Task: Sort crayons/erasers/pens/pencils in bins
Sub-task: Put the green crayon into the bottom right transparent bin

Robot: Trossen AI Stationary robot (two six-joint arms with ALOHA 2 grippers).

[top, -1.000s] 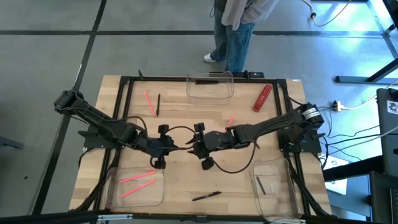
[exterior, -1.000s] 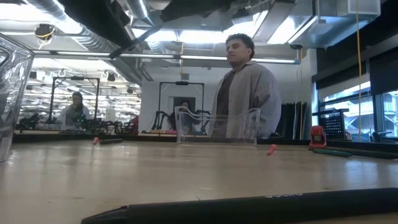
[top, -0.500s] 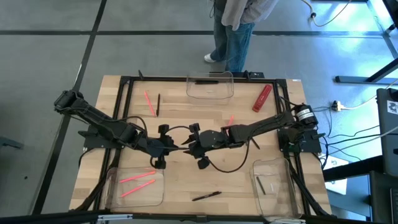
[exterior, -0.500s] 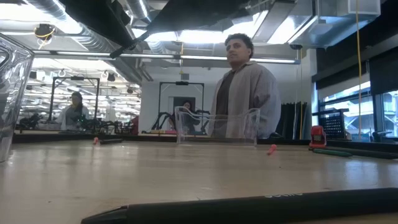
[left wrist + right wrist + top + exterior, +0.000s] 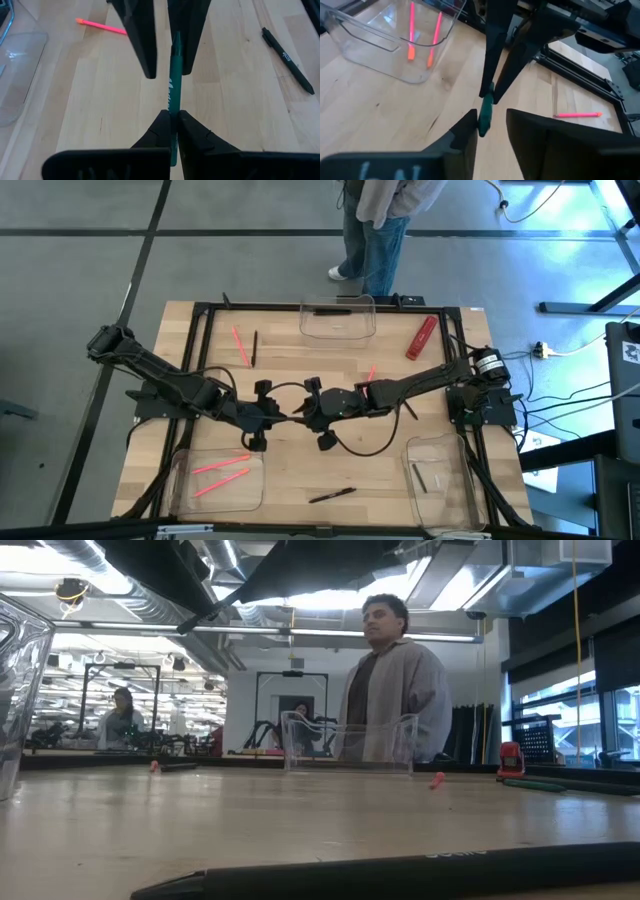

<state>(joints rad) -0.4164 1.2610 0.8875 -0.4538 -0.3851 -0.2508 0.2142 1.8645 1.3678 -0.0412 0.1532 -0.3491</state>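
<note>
Above the table's middle my left gripper (image 5: 283,418) is shut on a dark green pen (image 5: 173,90). My right gripper (image 5: 306,414) faces it, open, one finger on either side of the pen's free end (image 5: 483,122). Three clear bins rest on the table. The far one (image 5: 337,320) holds a black stick. Pink sticks lie in the near-left one (image 5: 218,478). A short dark stick lies in the near-right one (image 5: 438,472). Loose on the wood lie a pink stick (image 5: 240,345), a black stick (image 5: 254,348), a short pink piece (image 5: 371,372) and a black pen (image 5: 331,495). My left gripper pinches the green pen's shaft (image 5: 173,117) between its two fingers. The pen lies along the fingers and sticks out past their tips toward my right gripper, clear of the table. My right gripper: one finger (image 5: 468,131) is close beside the pen's end; whether it touches I cannot tell.
A chunky red block (image 5: 421,337) lies at the far right. A black frame (image 5: 200,340) runs round the tabletop. A person (image 5: 392,690) stands beyond the far edge. Cables hang between the two arms.
My right gripper has moved a little toward the table's left, closer to my left gripper and the pen's free end. The left arm and the pen have kept still.
</note>
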